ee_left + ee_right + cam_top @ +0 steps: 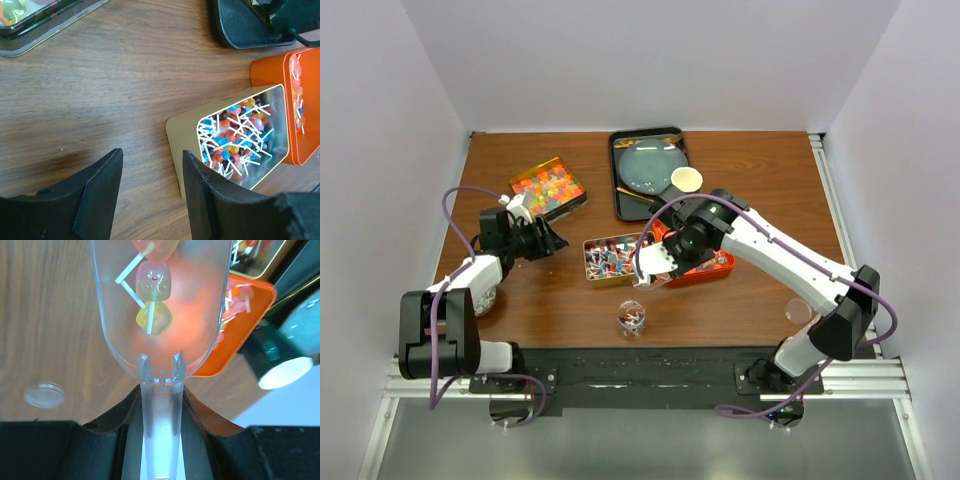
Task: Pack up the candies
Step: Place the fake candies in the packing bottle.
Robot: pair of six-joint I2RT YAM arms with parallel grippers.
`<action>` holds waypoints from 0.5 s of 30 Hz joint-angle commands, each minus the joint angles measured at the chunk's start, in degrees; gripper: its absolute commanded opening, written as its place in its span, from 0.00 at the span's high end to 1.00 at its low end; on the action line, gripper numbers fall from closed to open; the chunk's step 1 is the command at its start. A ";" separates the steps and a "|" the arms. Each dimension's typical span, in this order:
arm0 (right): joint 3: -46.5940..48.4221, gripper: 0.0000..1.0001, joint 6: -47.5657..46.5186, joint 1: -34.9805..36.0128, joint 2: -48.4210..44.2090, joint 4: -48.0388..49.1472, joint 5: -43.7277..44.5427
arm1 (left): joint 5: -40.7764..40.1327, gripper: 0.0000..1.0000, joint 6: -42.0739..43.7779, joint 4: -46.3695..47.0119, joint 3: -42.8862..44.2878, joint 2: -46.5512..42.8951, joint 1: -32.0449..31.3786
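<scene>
The candies lie in several places. Small lollipops fill a gold tin [610, 260] [243, 136], multicoloured sweets fill a dark tin [548, 188] [35, 20], and a few lollipops lie in an orange tray [705, 266] [295, 100]. My right gripper [665, 262] [161, 390] is shut on the handle of a clear scoop [160, 305], held over the orange tray's near left end. An orange-red candy, a pink one [153, 280] and a yellow one [155, 320] lie in the scoop. My left gripper [535, 238] [152, 160] stands open and empty above bare wood, left of the gold tin.
A black tray [648, 170] with a blue-green plate sits at the back, with a cup [687, 180] [287, 371] at its near right corner. A small clear jar [631, 316] stands near the front edge. A clear round lid [798, 310] [45, 394] lies front right.
</scene>
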 commanded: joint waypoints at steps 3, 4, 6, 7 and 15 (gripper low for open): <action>3.54 1.00 -7.05 5.80 -0.31 -6.82 8.35 | 0.51 0.44 -0.57 2.53 0.50 -2.63 0.67; 3.54 1.00 -6.88 7.29 -0.14 -7.09 8.89 | 0.33 0.44 -0.65 2.53 0.49 -2.72 0.76; 2.93 1.00 -6.62 8.97 -0.05 -6.65 11.33 | 0.15 0.44 -1.35 2.97 0.23 -2.98 0.76; 2.40 1.00 -6.09 10.63 -0.05 -5.95 12.74 | 0.07 0.44 -1.71 3.49 0.14 -3.07 0.94; 4.07 1.00 0.58 16.27 4.78 -11.04 21.01 | 0.15 0.44 -3.82 3.06 1.29 -5.09 1.11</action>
